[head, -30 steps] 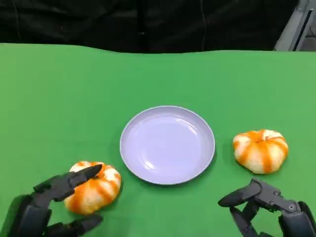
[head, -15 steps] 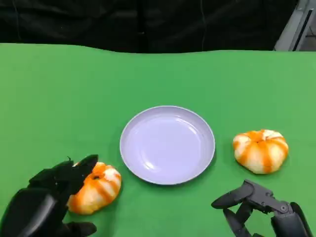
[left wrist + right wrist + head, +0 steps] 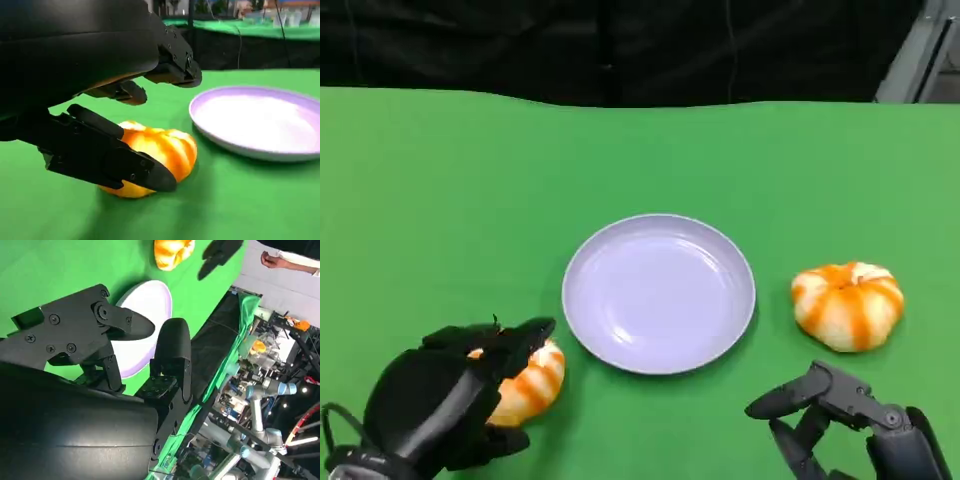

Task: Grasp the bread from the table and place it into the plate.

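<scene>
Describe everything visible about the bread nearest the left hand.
The bread is a round, pumpkin-shaped bun, pale cream with orange stripes running down shallow ridges, with a glossy look. It sits on the green table, just apart from the plate rim. The left hand is cupped over it, fingers above and thumb below its side; firm contact cannot be told.

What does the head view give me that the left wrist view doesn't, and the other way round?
Head view only: the second bread right of the plate, and the right hand hanging near it with nothing in it. Left wrist view only: a side-on look at the fingers around the near bread, which rests on the table. Both: the left hand, that bread and the empty plate.
</scene>
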Controlling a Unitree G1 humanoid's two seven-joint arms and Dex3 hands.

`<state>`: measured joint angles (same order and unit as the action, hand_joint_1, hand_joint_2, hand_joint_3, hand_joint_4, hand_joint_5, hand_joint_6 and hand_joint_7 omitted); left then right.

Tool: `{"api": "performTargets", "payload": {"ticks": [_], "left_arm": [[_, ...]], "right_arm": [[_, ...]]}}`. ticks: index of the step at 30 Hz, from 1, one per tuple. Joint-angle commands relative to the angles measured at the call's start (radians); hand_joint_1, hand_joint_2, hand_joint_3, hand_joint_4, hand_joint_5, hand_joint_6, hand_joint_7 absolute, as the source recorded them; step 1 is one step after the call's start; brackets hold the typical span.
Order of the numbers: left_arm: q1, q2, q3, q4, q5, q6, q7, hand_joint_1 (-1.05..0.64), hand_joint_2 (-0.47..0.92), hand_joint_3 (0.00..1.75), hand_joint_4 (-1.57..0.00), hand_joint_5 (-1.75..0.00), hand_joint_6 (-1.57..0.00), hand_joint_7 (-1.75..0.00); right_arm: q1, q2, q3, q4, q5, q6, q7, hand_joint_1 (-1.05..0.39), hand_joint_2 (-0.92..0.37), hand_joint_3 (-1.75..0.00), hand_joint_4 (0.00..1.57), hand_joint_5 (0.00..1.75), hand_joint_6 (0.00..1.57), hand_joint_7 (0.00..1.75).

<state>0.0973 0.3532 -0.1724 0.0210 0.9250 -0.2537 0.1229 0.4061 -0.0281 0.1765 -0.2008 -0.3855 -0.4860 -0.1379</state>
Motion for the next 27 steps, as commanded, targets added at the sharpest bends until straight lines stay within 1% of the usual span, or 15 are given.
{"api": "performTargets", "payload": {"ticks": [1, 4, 7, 9, 10, 12, 13, 14, 15, 18, 20, 21, 22, 24, 27], "left_arm": [[-0.075, 0.03, -0.057, 0.068, 0.029, 0.098, -0.096, -0.4, 0.92, 0.01, -0.54, -0.11, -0.4, -0.01], [-0.126, 0.035, -0.101, 0.098, 0.055, 0.175, -0.177, -0.37, 0.92, 0.01, -0.54, -0.09, -0.4, -0.01], [-0.16, 0.039, -0.138, 0.112, 0.075, 0.234, -0.233, -0.33, 0.92, 0.01, -0.57, -0.08, -0.47, -0.03], [-0.16, 0.041, -0.147, 0.113, 0.068, 0.244, -0.217, -0.26, 0.92, 0.01, -0.81, -0.17, -0.64, -0.07], [-0.157, 0.042, -0.148, 0.112, 0.06, 0.244, -0.2, -0.23, 0.92, 0.03, -0.88, -0.36, -0.75, -0.06], [-0.148, 0.042, -0.142, 0.123, 0.035, 0.219, -0.136, -0.18, 0.92, 0.09, -0.89, -0.99, -1.07, -0.09], [-0.143, 0.045, -0.138, 0.135, 0.018, 0.191, -0.092, -0.17, 0.92, 0.11, -0.88, -1.23, -1.18, -0.12], [-0.138, 0.05, -0.135, 0.147, 0.006, 0.163, -0.047, -0.15, 0.92, 0.12, -0.86, -1.48, -1.16, -0.43], [-0.137, 0.056, -0.136, 0.157, -0.002, 0.143, -0.016, -0.14, 0.91, 0.12, -0.85, -1.64, -0.99, -0.96], [-0.119, 0.07, -0.121, 0.165, -0.045, 0.073, 0.078, -0.12, 0.89, 0.18, -0.84, -1.73, -0.78, -1.47], [-0.102, 0.077, -0.105, 0.164, -0.068, 0.018, 0.162, -0.11, 0.7, 0.57, -0.84, -1.74, -0.72, -1.58], [-0.095, 0.079, -0.097, 0.162, -0.077, -0.009, 0.204, -0.1, 0.56, 0.84, -0.85, -1.75, -0.73, -1.56], [-0.089, 0.081, -0.09, 0.161, -0.082, -0.032, 0.241, -0.1, 0.5, 0.97, -0.85, -1.75, -0.73, -1.55], [-0.084, 0.086, -0.082, 0.161, -0.081, -0.075, 0.306, -0.09, 0.41, 1.13, -0.86, -1.75, -0.75, -1.53], [-0.084, 0.086, -0.081, 0.162, -0.078, -0.115, 0.363, -0.07, 0.35, 1.23, -0.88, -1.75, -0.78, -1.48]], "right_arm": [[0.008, 0.001, 0.005, -0.016, -0.002, 0.005, -0.01, -0.2, -0.71, -0.7, 0.72, 1.52, 0.69, 1.0], [0.009, -0.002, 0.006, -0.018, -0.008, 0.005, -0.014, -0.2, -0.72, -0.7, 0.72, 1.52, 0.69, 1.0], [0.011, 0.0, 0.009, -0.02, -0.002, 0.006, -0.013, -0.2, -0.71, -0.7, 0.72, 1.52, 0.69, 1.0], [0.012, -0.001, 0.01, -0.018, 0.001, 0.002, -0.014, -0.2, -0.71, -0.71, 0.72, 1.53, 0.69, 0.99], [0.012, -0.001, 0.011, -0.016, 0.002, 0.0, -0.015, -0.2, -0.71, -0.71, 0.72, 1.53, 0.69, 0.99], [0.009, -0.002, 0.011, -0.012, 0.003, -0.004, -0.016, -0.19, -0.71, -0.71, 0.72, 1.53, 0.69, 0.99], [0.009, -0.002, 0.012, -0.012, 0.003, -0.003, -0.015, -0.19, -0.71, -0.71, 0.72, 1.53, 0.69, 0.99], [0.009, -0.002, 0.012, -0.011, 0.002, -0.001, -0.016, -0.19, -0.71, -0.71, 0.72, 1.53, 0.69, 0.99], [0.008, -0.002, 0.013, -0.011, 0.001, -0.001, -0.016, -0.19, -0.71, -0.71, 0.71, 1.53, 0.69, 0.99], [0.006, 0.001, 0.015, -0.011, -0.002, 0.007, -0.017, -0.2, -0.71, -0.71, 0.72, 1.52, 0.69, 0.99], [0.004, 0.004, 0.018, -0.009, -0.006, 0.012, -0.02, -0.2, -0.71, -0.71, 0.72, 1.52, 0.69, 0.99], [0.001, 0.005, 0.019, -0.004, -0.008, 0.01, -0.023, -0.2, -0.71, -0.71, 0.72, 1.52, 0.69, 1.0], [-0.001, 0.007, 0.021, 0.0, -0.008, 0.01, -0.025, -0.2, -0.71, -0.71, 0.72, 1.52, 0.69, 1.0], [-0.008, 0.006, 0.024, 0.011, -0.004, 0.003, -0.026, -0.18, -0.71, -0.71, 0.72, 1.52, 0.69, 1.0], [-0.015, 0.013, 0.026, 0.022, 0.002, 0.008, -0.027, -0.19, -0.71, -0.72, 0.72, 1.52, 0.68, 1.0]]}}
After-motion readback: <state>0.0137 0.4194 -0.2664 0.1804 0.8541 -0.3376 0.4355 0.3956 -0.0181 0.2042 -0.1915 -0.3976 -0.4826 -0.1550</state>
